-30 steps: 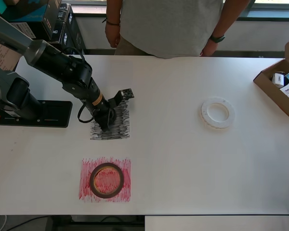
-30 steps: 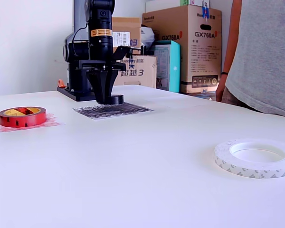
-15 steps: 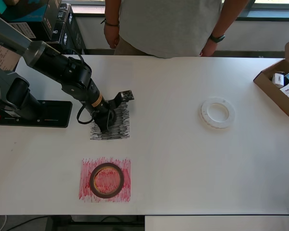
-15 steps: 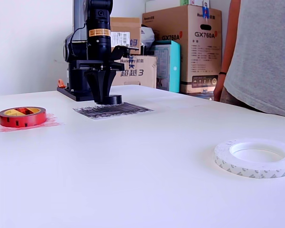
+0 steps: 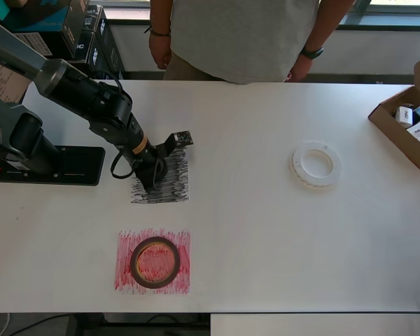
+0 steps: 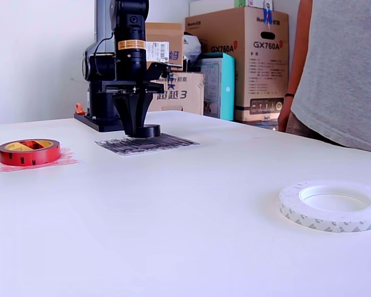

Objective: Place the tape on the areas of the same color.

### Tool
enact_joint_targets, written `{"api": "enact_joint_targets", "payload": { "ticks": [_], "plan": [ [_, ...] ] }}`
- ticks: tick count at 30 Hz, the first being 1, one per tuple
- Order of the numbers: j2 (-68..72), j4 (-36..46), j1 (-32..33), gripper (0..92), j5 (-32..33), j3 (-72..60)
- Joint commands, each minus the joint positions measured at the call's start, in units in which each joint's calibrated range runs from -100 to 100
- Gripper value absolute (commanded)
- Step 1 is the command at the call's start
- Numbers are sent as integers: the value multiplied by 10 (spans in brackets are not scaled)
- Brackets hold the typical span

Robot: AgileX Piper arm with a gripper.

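White table [image 5: 266,245] fills most of my overhead view, with stacked cardboard boxes [image 6: 247,59] behind it in the exterior view and a person in a grey shirt [image 5: 245,38] standing at the far edge, top middle of the overhead frame. My arm comes in from the upper left of the overhead view and the pincer [image 6: 136,127] points straight down over the black-grey scribbled patch [image 5: 169,183], left of centre. The small black tape roll [image 6: 144,130] is held just over the middle of that patch, right at the pincer tips. From the side the fingers [image 6: 128,111] look pressed close together and reach down to the roll, and they're pinching it, though black on black is rough. The red-brown roll [image 5: 155,262] with the gold inner rim lies flat on the red-pink patch [image 5: 126,276] in the lower left of the overhead view, well inside the scribble. The wide translucent-white roll [image 5: 316,164] lies flat on bare table, right of centre in the overhead view and at the lower right of the exterior view, well apart from both patches. An open brown box [image 5: 399,129] with small items inside pokes in at the overhead frame's right edge.
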Motion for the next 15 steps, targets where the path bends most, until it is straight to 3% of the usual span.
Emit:
{"api": "enact_joint_targets", "payload": {
  "ticks": [1, 8, 15],
  "plan": [
    [-1, -8, -4, 37, 18, -5],
    [-1, -28, -4, 249, 39, -5],
    [-1, -28, -4, 392, 39, -4]
  ]
}}
